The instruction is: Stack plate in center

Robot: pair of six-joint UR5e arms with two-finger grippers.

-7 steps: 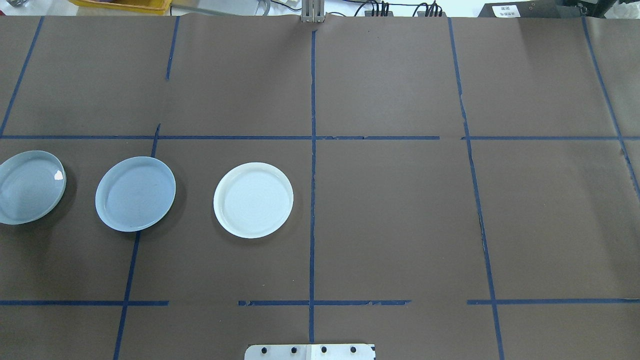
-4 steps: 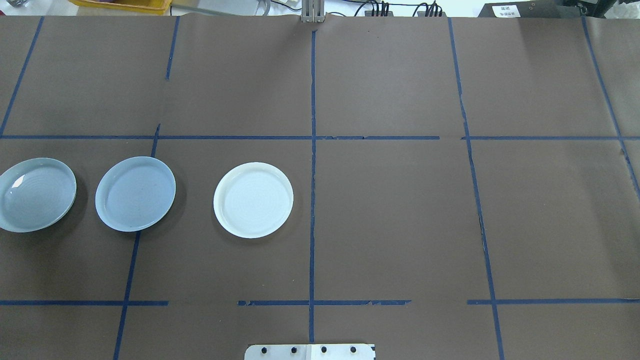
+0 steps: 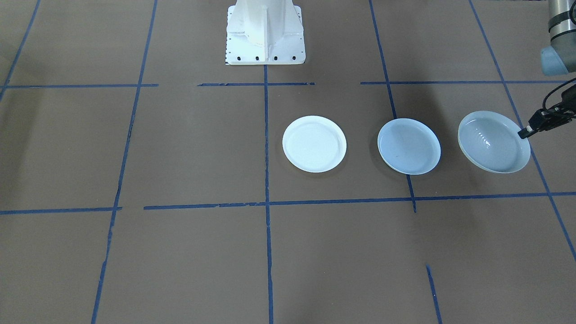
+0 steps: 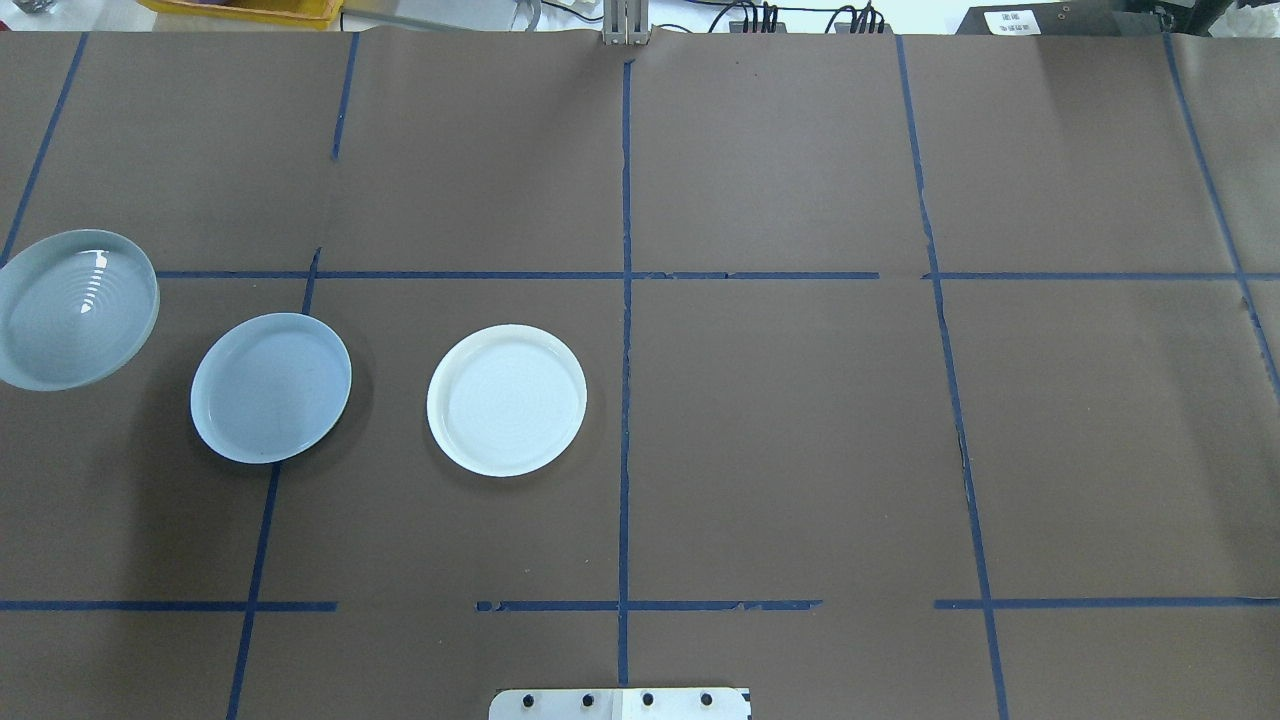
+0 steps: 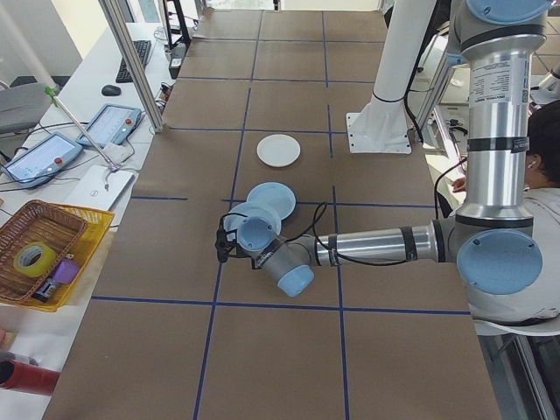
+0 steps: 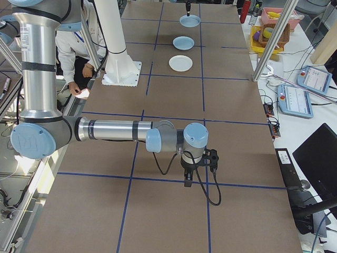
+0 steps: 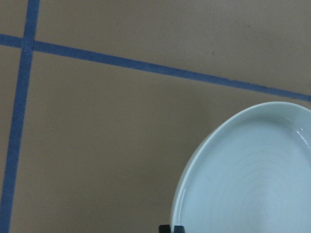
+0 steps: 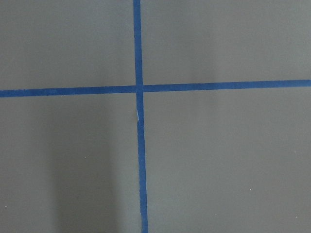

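A ringed pale plate [image 4: 75, 308] hangs tilted above the table at the far left, and my left gripper [image 3: 524, 133] is shut on its rim. The left wrist view shows this ringed plate [image 7: 252, 174] with the dark fingertips [image 7: 172, 228] at its near edge. Beside it, flat on the table, lies the smooth blue-grey center plate [image 4: 270, 387] [image 3: 408, 146]. The brighter white plate [image 4: 507, 399] [image 3: 314, 143] lies further toward the table's middle. My right gripper [image 6: 186, 183] hovers high over bare table far from the plates; I cannot tell whether it is open or shut.
Blue tape lines [image 4: 625, 300] divide the brown table cover. The white robot pedestal [image 3: 264, 31] stands at the robot's edge. A yellow tray with a basket [image 5: 44, 249] and tablets [image 5: 109, 125] sit beyond the far edge. A seated person [image 5: 547, 175] is beside the robot.
The ringed plate has risen off the table in my left gripper and shifted toward the far side, tilting as it went. The other two plates have not moved.
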